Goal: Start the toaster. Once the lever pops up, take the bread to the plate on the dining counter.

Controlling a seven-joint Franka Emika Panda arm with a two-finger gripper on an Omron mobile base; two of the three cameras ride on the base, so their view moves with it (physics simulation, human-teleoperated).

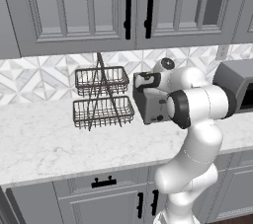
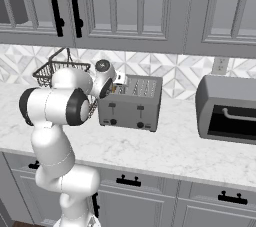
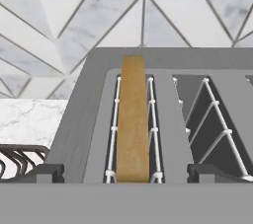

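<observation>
The toaster point(image 2: 131, 104) is taken as the landmark. It is seen standing on the marble worktop point(image 1: 44, 141), against the tiled wall point(image 3: 74, 16), under the grey upper cabinets point(image 1: 79, 6).

The bread point(image 3: 133, 119) is seen standing on edge in the toaster's leftmost slot as the hand view shows it, its tan top edge level with or just above the slot's wire guides. The slot beside it is seen with bare wire guides.

The gripper point(image 3: 126, 171) is held above the toaster's near end, pointing down along the slots. Its jaws are spread wide: one dark fingertip point(image 3: 47, 171) is seen to the left of the bread's slot and the other to the right, at the second slot. Nothing is grasped between them, and the bread is not touched.

In the base views the hand is seen over the toaster's top at the end next to the arm, with the white arm folded in front of it. Two dark knobs and two levers are seen on the toaster's front in the right base view.

A two-tier wire basket point(image 1: 101, 97) is seen just beside the toaster on the arm's side, partly behind the arm in the right base view. A toaster oven point(image 2: 227, 111) is seen on the toaster's other side, near but apart from it, with a wall socket point(image 2: 219, 64) above it.
</observation>
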